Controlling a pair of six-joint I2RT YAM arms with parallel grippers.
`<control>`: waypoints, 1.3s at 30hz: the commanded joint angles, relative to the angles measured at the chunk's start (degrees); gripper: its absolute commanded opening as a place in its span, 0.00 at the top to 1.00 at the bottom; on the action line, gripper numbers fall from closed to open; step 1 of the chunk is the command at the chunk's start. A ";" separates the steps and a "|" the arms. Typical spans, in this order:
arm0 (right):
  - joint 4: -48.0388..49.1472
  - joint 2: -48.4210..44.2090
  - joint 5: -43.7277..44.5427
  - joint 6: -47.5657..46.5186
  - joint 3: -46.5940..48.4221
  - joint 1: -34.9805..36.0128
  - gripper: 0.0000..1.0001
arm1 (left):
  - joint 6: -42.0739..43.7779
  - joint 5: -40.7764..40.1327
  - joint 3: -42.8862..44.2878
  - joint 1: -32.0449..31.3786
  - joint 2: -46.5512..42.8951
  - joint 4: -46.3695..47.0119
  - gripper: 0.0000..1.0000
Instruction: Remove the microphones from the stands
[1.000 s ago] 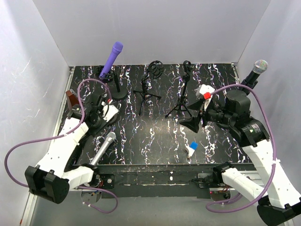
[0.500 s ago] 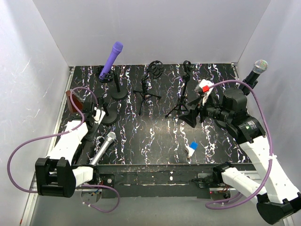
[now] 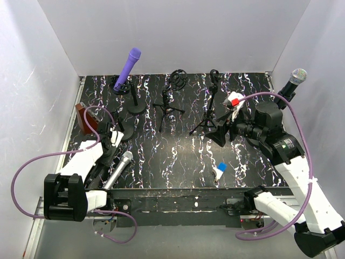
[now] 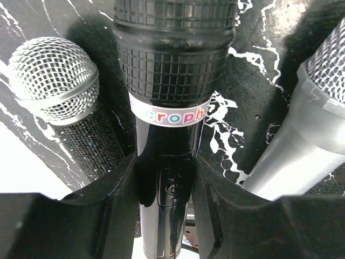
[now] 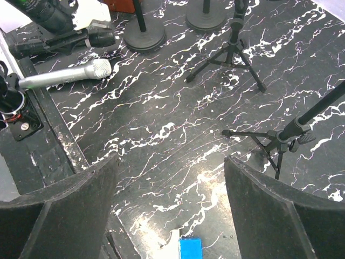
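Note:
My left gripper (image 3: 106,142) is shut on a black microphone (image 4: 173,70) with a white label band, held low over the table's left side; its fingers (image 4: 116,199) clamp the glossy handle. Just behind it stands a round-base stand (image 3: 125,133) with nothing in it. A silver microphone (image 3: 119,168) lies on the table beside my left gripper (image 4: 164,181), its body (image 4: 294,151) close on the right. A purple microphone (image 3: 128,66) sits in its stand (image 3: 135,106) at the back left. My right gripper (image 3: 221,134) hangs open over the table, nothing between its fingers (image 5: 59,208).
Two black tripod stands (image 3: 166,106) (image 3: 210,117) stand mid-table, both seen in the right wrist view (image 5: 230,56) (image 5: 280,140). A blue-and-white piece (image 3: 219,169) lies near the front edge. A black microphone with a silver head (image 3: 294,81) rises at the right wall. A mesh microphone head (image 4: 53,75) lies left of the held one.
My left arm has moved down toward the table with the black microphone. The right gripper shifted slightly toward the back.

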 commanded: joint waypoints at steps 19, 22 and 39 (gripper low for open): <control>-13.46 -3.93 10.79 0.87 5.37 -0.34 0.11 | 3.56 18.61 20.67 0.24 -7.87 -22.28 0.38; -17.70 -7.80 13.69 1.23 3.53 -1.31 0.09 | 3.38 29.87 33.69 -1.43 -6.84 -27.56 0.32; -12.34 -8.25 -0.18 6.51 -6.41 -20.47 0.08 | -16.03 51.65 61.23 -29.99 25.24 26.19 0.18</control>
